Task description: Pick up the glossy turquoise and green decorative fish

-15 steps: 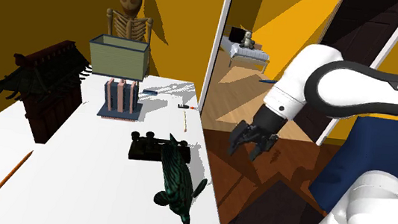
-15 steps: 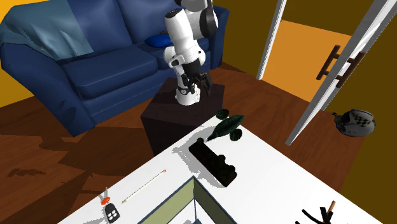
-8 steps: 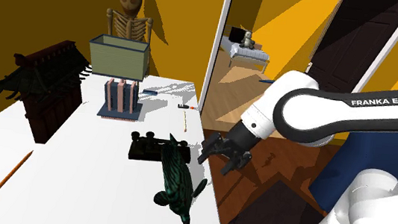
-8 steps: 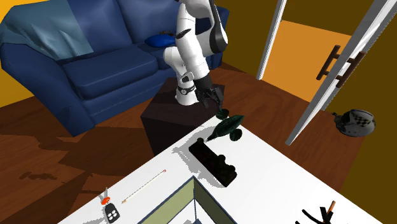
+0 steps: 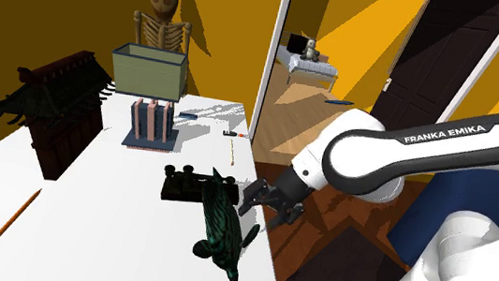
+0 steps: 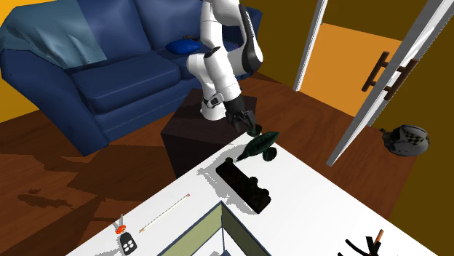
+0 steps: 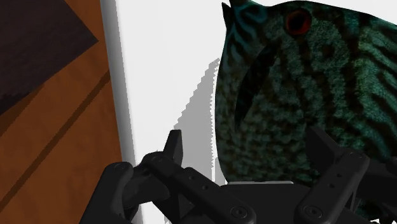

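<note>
Dark green fish (image 7: pixel 299 95), just ahead of spread-fingered tool (image 7: pixel 247 139)

Black fingers (image 7: pixel 175 147) spread apart. Dark teal striped fish (image 7: pixel 299 95), red eye, lies just ahead, body partly in the gap, not clasped. White surface (image 7: pixel 159 63) underneath; brown wood floor (image 7: pixel 57 127) beyond its edge.

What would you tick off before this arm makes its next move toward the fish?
1. Hand open: ok, its fingers stand apart.
2. Fish in front of the hand: ok, it looms large in the wrist view.
3. Fish gripped: not ok, the fingers clasp nothing.
4. Fish resting on the white table: ok, near its edge.
5. Gap between the fish and the black block: cannot tell.
</note>
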Controlling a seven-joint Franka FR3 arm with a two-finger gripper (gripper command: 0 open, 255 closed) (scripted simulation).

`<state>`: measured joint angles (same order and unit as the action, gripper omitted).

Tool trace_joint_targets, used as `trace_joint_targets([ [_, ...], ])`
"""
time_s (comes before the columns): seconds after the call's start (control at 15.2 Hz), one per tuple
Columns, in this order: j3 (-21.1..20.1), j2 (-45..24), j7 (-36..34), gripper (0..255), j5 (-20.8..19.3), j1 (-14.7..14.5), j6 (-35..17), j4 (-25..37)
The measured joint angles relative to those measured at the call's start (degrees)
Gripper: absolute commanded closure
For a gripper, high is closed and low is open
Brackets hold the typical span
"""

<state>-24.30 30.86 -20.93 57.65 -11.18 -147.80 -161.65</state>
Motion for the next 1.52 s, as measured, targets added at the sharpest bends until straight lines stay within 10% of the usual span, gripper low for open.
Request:
trace_joint_targets([
  [0.07, -0.04, -0.51, 0.57, 0, 0.61, -0.23, -0.66, -0.2],
  [0.13, -0.19, -0.63, 0.65, 255, 0.93, -0.42, -0.98, -0.33],
  [1.52, 0.8, 6.67, -6.35, 255, -6.4, 2.25, 8.23, 2.21],
])
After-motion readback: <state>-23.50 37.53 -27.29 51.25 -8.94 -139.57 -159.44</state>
